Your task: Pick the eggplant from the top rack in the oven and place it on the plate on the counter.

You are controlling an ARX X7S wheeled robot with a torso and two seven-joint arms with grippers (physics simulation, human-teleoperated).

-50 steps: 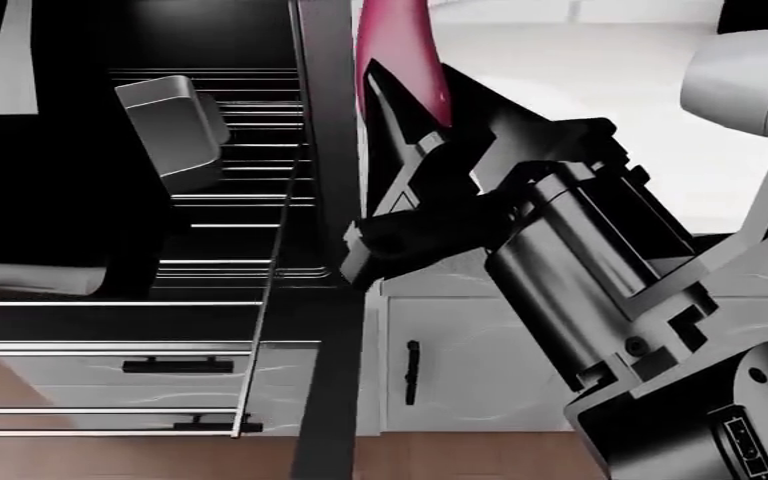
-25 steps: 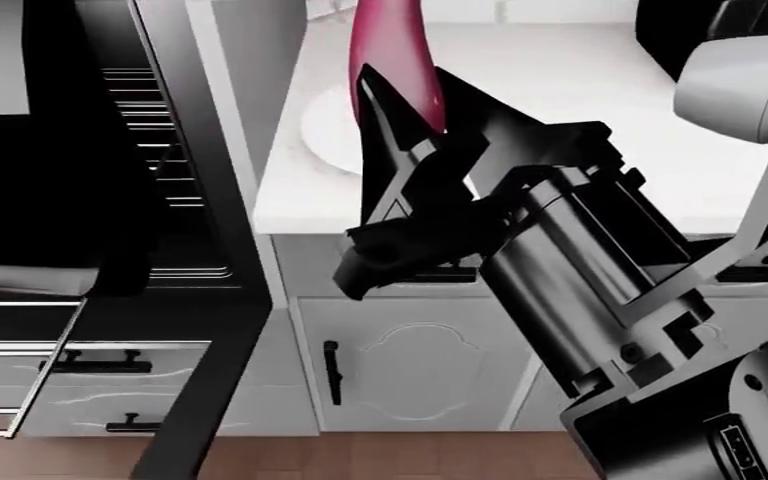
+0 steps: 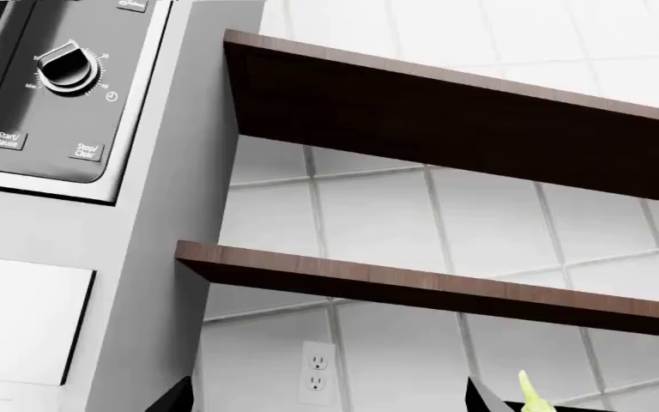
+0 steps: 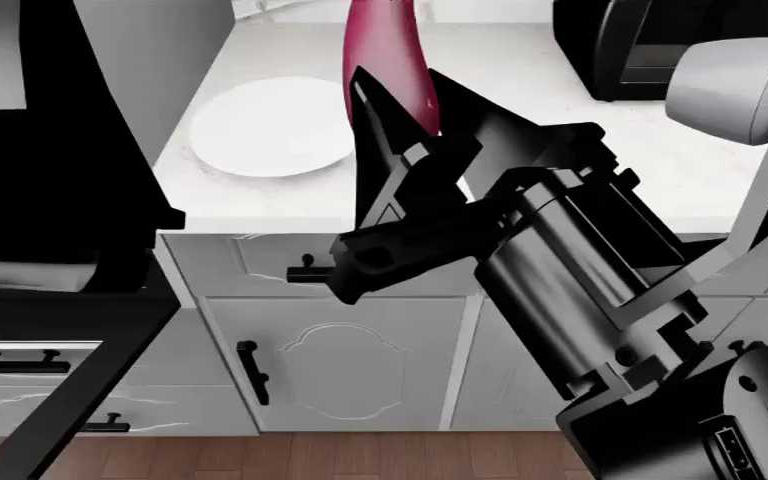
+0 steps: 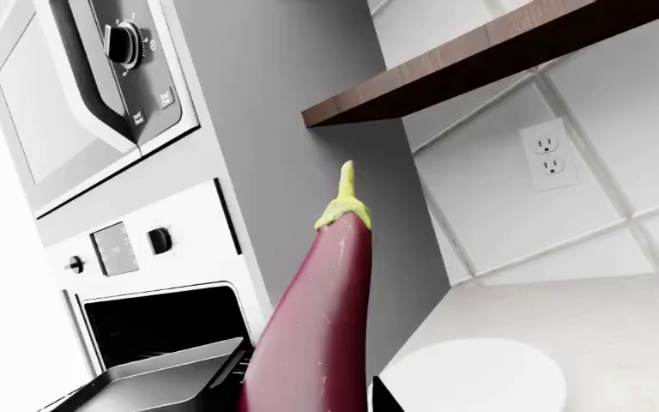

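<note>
The eggplant (image 4: 384, 60) stands nearly upright in the right pincer (image 4: 404, 120), its glossy purple body rising past the top edge of the head view; in the right wrist view the eggplant (image 5: 312, 318) shows its full upper length, ending in a yellow-green stem tip that points up toward a brown wall shelf (image 5: 479, 60). It hangs in the air above the white table (image 4: 518, 150), just beside the plate (image 4: 271, 128) as the head camera sees it, and not touching it.

The right arm reaches forward and up from the lower right of the head view, its thick dark cylinder section slanting toward the table, with the pincer's black pointed fingers (image 4: 373, 120) closed against the lower part of the eggplant. The left arm is a large black mass at the left edge of the head view; the left pincer itself does not show clearly, so I cannot tell whether it is open or closed.

The plate is round, white and bare, lying on the table near its left end; in the right wrist view the plate (image 5: 473, 378) sits below and beside the eggplant. Farther back in that view the oven (image 5: 164, 330) is open, with a grey baking tray (image 5: 158, 382) at its mouth. A small black appliance (image 4: 638, 45) stands at the table's far right.
</note>
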